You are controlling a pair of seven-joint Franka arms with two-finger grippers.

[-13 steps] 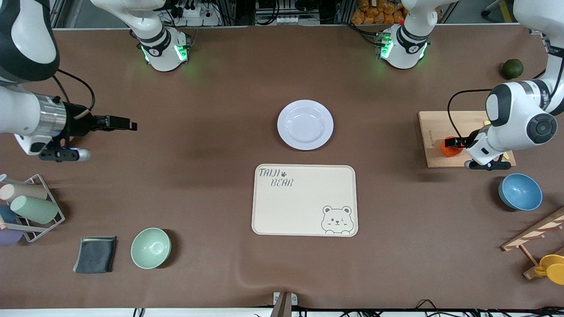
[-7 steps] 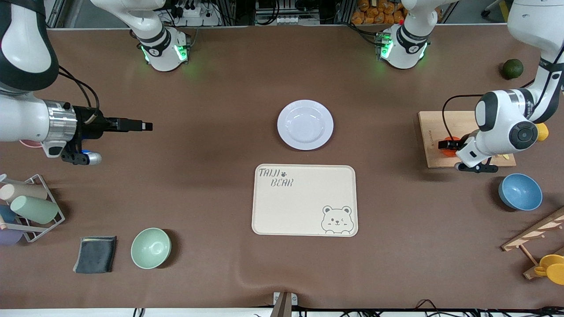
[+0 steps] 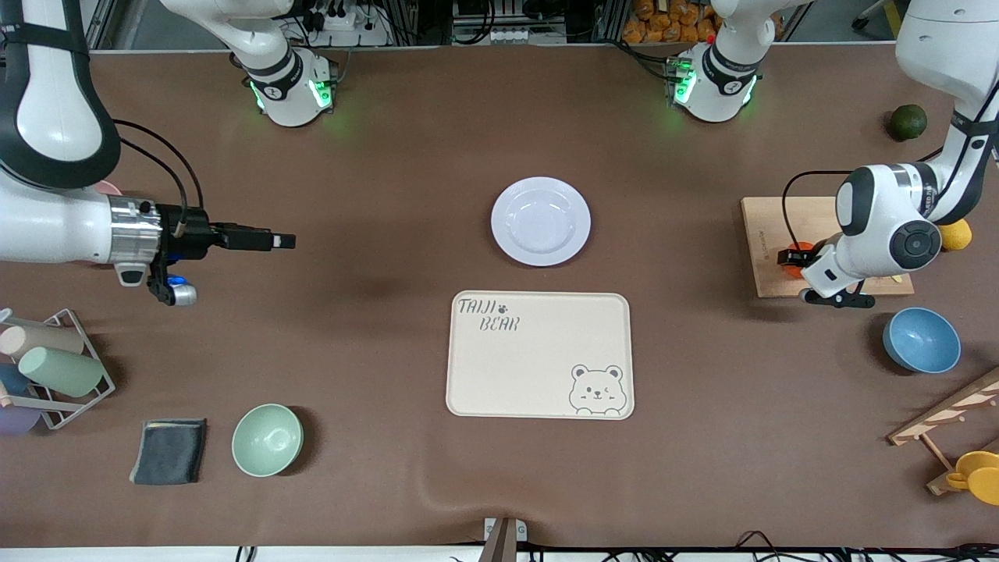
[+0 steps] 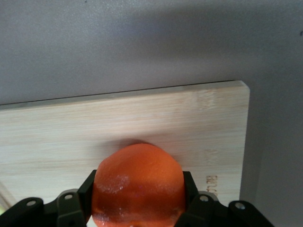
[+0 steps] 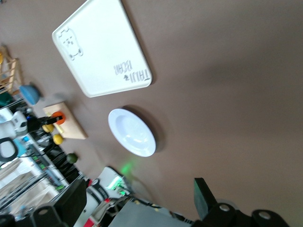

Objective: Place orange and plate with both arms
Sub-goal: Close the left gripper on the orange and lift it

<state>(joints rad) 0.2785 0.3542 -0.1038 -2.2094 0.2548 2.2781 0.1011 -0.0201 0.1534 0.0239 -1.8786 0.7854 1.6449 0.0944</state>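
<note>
The orange [image 3: 793, 260] [image 4: 139, 182] sits at the wooden board's [image 3: 761, 234] [image 4: 142, 118] edge toward the table's middle. My left gripper [image 3: 791, 257] [image 4: 139, 189] is shut on it, one black finger pressed on each side. The pale plate [image 3: 541, 221] [image 5: 131, 132] lies on the table mid-way between the arms, farther from the front camera than the cream tray [image 3: 538, 355] [image 5: 102, 45]. My right gripper [image 3: 286, 241] [image 5: 139, 196] hangs open and holds nothing, high over the brown table toward the right arm's end, its fingers pointing at the plate.
A yellow fruit [image 3: 956, 234] lies by the board and a dark green fruit [image 3: 908, 122] lies farther back. A blue bowl [image 3: 921, 339], a wooden rack [image 3: 948, 414], a mint bowl [image 3: 267, 439], a dark cloth [image 3: 168, 450] and a cup rack [image 3: 47, 367] line the table's ends.
My left gripper has shut on the orange and its arm has drawn in a little over the board. My right gripper has travelled toward the table's middle, staying open.
</note>
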